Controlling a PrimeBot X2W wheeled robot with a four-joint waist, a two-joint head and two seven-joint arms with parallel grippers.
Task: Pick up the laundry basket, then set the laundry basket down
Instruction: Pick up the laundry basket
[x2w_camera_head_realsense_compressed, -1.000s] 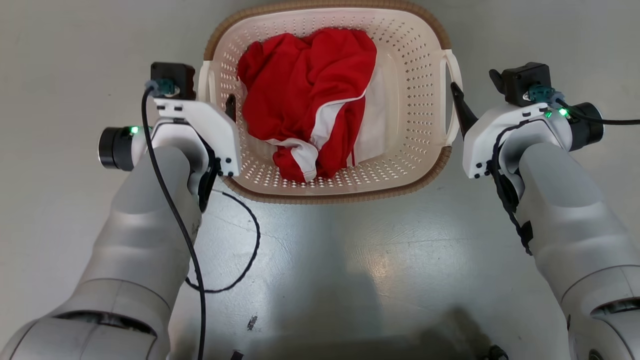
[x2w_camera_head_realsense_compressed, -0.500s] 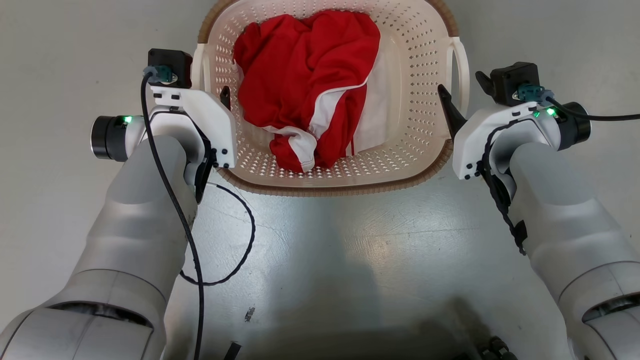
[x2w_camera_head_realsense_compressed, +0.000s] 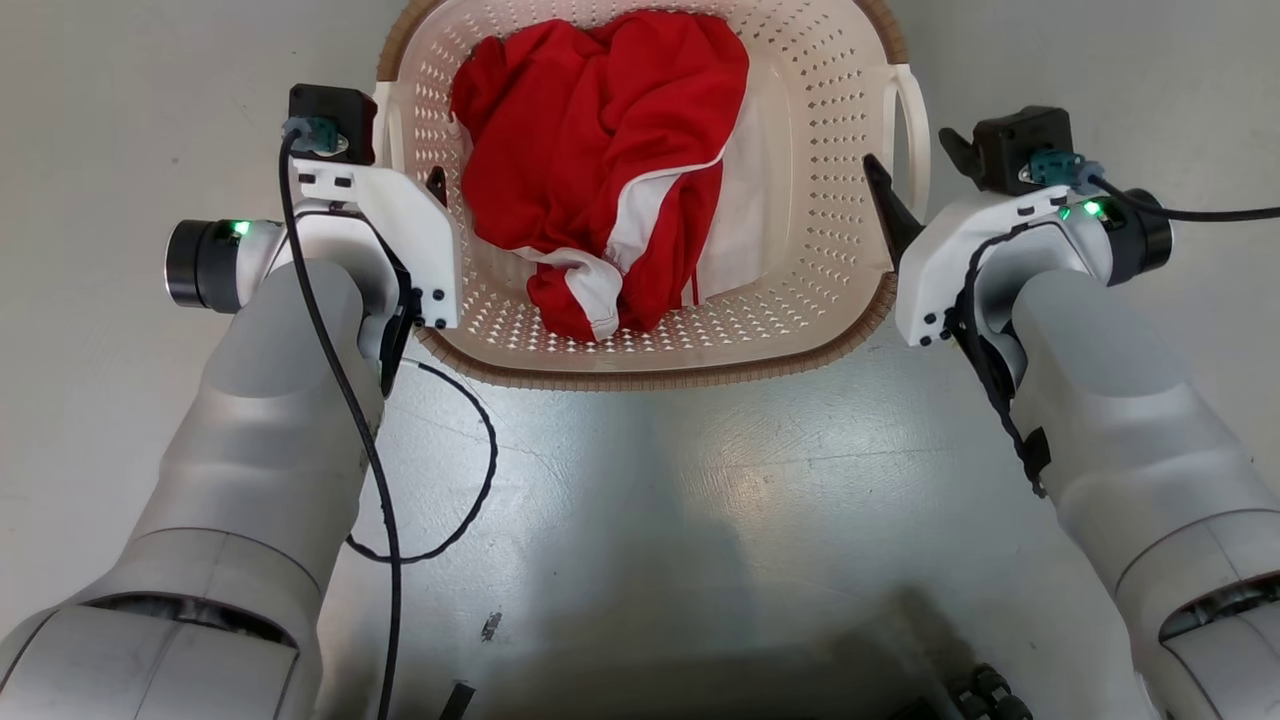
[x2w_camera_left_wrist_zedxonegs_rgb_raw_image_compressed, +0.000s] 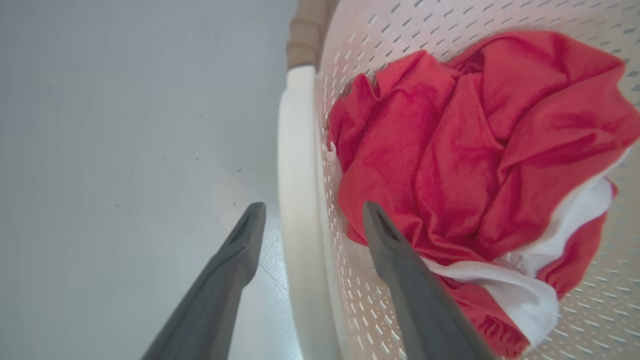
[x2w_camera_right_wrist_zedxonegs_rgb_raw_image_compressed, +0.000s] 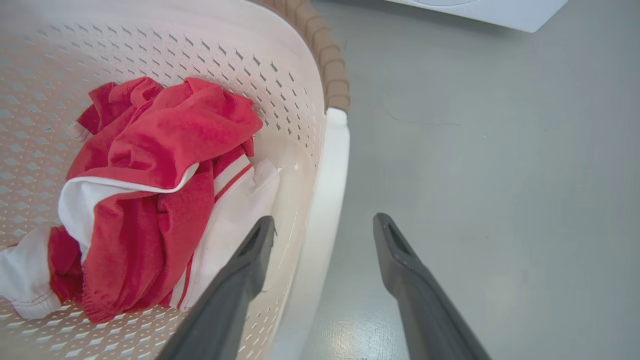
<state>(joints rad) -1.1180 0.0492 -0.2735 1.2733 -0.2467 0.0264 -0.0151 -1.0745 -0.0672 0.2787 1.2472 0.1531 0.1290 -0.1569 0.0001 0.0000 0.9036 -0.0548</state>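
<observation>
Between my left gripper (x2w_camera_left_wrist_zedxonegs_rgb_raw_image_compressed: 313, 207) fingers: the laundry basket (x2w_camera_head_realsense_compressed: 650, 375) side handle (x2w_camera_left_wrist_zedxonegs_rgb_raw_image_compressed: 295, 200), fingers spread, unclamped. Same for my right gripper (x2w_camera_right_wrist_zedxonegs_rgb_raw_image_compressed: 325, 221) (red garment (x2w_camera_head_realsense_compressed: 600, 170) beside the inner fingers).

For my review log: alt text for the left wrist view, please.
The open left gripper straddles the white handle of the basket, one finger outside over the grey floor, one inside beside a crumpled red-and-white garment.

Beneath me spreads a smooth grey floor (x2w_camera_head_realsense_compressed: 640, 600), faintly scuffed, with a pale glare patch (x2w_camera_head_realsense_compressed: 752, 492) nearby. A white appliance corner (x2w_camera_right_wrist_zedxonegs_rgb_raw_image_compressed: 480, 9) stands far right.
</observation>
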